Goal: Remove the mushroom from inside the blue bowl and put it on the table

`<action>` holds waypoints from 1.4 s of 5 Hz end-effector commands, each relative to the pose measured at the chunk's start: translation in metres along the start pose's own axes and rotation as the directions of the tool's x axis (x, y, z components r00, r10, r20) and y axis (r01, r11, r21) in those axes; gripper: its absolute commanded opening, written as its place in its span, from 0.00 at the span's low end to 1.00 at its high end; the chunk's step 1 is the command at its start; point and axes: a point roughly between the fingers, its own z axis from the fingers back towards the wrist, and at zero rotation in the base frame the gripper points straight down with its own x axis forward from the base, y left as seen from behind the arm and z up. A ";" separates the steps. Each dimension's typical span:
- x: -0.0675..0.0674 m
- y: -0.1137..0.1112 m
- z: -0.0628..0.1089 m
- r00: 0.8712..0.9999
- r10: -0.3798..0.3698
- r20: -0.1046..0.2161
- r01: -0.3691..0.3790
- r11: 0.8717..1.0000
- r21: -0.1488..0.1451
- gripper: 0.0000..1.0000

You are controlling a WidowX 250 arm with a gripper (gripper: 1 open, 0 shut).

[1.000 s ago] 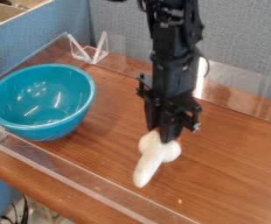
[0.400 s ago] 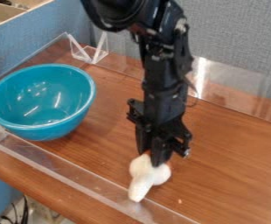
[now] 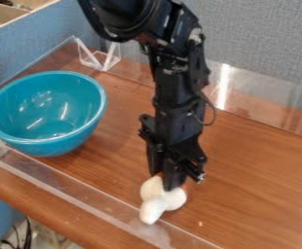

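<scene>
The cream-white mushroom (image 3: 158, 202) hangs low over the table (image 3: 258, 185), near its front edge, its lower end at or just above the wood. My gripper (image 3: 176, 183) points straight down and is shut on the mushroom's upper end. The blue bowl (image 3: 43, 112) stands to the left on the table, apart from the arm, and nothing shows inside it.
A low clear acrylic border (image 3: 76, 185) runs along the table's front edge, just in front of the mushroom. A small clear stand (image 3: 99, 54) sits at the back left. A blue-grey wall lies behind the table.
The arm has come down and a little toward the front edge, carrying the mushroom lower toward the tabletop. The bowl has not moved.
</scene>
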 end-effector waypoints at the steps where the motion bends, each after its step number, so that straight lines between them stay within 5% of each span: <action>1: 0.004 0.000 0.018 0.998 -0.007 0.063 0.007 1.000 0.014 1.00; 2: -0.003 0.005 0.028 0.997 0.025 0.076 -0.026 1.000 0.014 0.00; 3: -0.011 0.013 0.043 0.993 0.062 0.097 -0.064 0.998 0.014 1.00; 5: -0.030 0.018 0.066 0.962 0.224 0.155 -0.230 0.973 0.017 1.00; 7: -0.015 0.032 0.065 0.964 0.202 0.172 -0.209 0.978 0.022 1.00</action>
